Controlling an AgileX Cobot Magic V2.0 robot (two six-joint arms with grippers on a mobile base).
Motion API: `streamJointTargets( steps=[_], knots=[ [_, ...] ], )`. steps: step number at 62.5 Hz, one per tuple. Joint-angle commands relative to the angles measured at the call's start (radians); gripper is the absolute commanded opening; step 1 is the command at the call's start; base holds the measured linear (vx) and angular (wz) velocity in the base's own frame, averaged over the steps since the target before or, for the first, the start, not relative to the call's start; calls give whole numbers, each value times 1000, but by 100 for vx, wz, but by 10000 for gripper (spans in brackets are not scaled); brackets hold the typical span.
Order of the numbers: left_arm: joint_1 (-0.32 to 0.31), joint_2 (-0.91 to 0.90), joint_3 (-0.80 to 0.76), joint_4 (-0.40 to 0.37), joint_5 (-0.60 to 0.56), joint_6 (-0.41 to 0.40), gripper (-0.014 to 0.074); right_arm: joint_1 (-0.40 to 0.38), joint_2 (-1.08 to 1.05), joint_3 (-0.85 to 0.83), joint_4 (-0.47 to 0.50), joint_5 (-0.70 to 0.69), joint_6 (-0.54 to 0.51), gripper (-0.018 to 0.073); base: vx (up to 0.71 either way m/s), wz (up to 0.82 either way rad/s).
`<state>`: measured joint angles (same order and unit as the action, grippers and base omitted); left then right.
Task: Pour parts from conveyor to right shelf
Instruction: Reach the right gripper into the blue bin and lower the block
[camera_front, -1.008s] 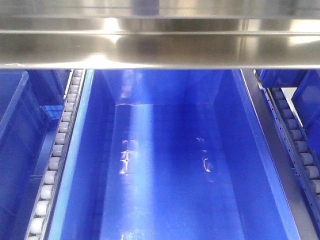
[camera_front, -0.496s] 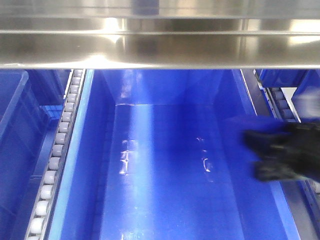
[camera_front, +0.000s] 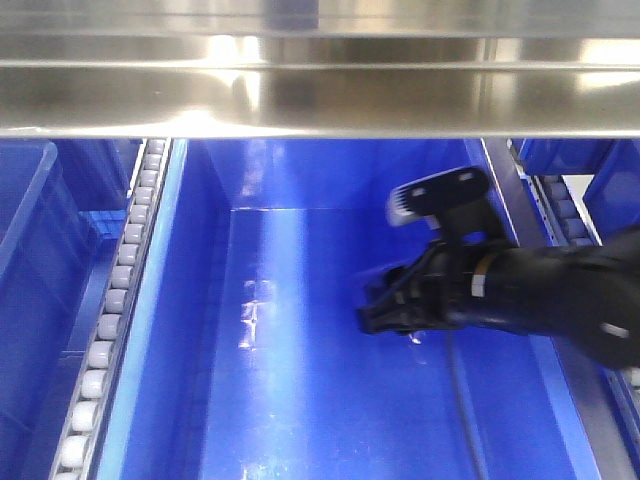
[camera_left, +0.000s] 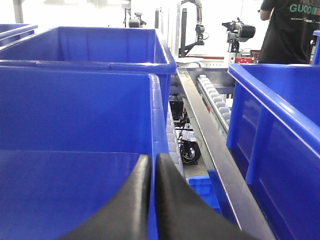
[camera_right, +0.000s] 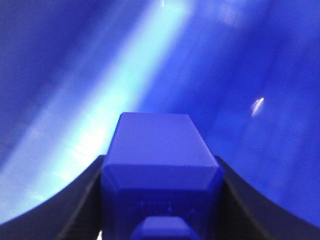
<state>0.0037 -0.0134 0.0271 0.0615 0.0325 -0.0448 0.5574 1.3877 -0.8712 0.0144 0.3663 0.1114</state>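
Observation:
My right gripper (camera_front: 373, 312) reaches in from the right over the floor of a large deep-blue bin (camera_front: 300, 400) on the steel shelf (camera_front: 320, 100). In the right wrist view it (camera_right: 161, 160) is shut on a bright-blue part (camera_right: 160, 145), with the short knob toward the camera and the bin's floor behind it. In the front view the part is hard to make out against the bin. My left gripper (camera_left: 152, 167) is shut and empty, by the rim of another blue bin (camera_left: 75, 115). The conveyor is in view.
Grey roller rails (camera_front: 115, 300) run on both sides of the middle bin, with more blue bins beyond. The steel beam hangs low over the bin's far end. In the left wrist view a blue bin (camera_left: 280, 125) stands at the right and a person (camera_left: 290, 25) stands far back.
My right arm has come in from the right edge and moved left and deeper over the middle bin, carrying the part. One second ago it was just entering the front view.

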Motion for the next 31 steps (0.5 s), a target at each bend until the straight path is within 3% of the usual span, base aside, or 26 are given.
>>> streamJointTargets(
  steps=[1, 15, 31],
  knots=[
    [2, -15, 30, -2, -73, -8, -6, -5, 42, -62, 0, -64, -1, 27, 0, 0],
    [2, -15, 30, -2, -73, -8, -6, -5, 197, -163, -14, -21, -8, 110, 0, 0],
    [2, -15, 30, -2, -73, -8, -6, -5, 358, -318, -7, 171, -8, 277, 0, 0]
  ],
)
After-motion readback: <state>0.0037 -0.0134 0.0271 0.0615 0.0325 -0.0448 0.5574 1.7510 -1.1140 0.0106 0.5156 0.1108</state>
